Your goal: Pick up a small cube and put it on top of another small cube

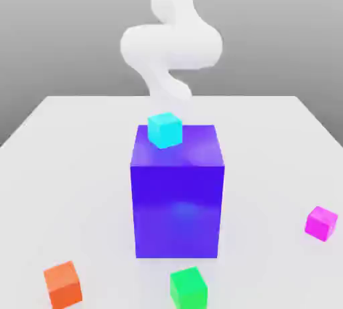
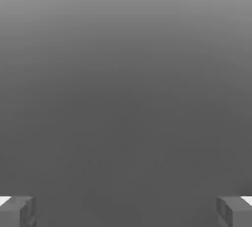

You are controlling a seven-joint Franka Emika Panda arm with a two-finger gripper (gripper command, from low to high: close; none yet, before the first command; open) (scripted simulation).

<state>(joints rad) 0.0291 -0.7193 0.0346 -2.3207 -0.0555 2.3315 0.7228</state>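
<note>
The small magenta-pink cube (image 1: 321,223) lies on the white table (image 1: 74,167) at the exterior view's right, well apart from everything else. A small cyan cube (image 1: 165,129) sits on the top face of the big blue-violet block (image 1: 177,194), near its far edge. My white arm (image 1: 171,46) rises behind that block. In the hand view my gripper (image 2: 126,213) is open: the two grey fingertips (image 2: 17,211) stand far apart with nothing between them, against plain grey background.
A small orange cube (image 1: 63,283) lies near the front at the exterior view's left. A small green cube (image 1: 188,287) lies in front of the big block. The tall block stands in the table's middle between my arm and the front cubes.
</note>
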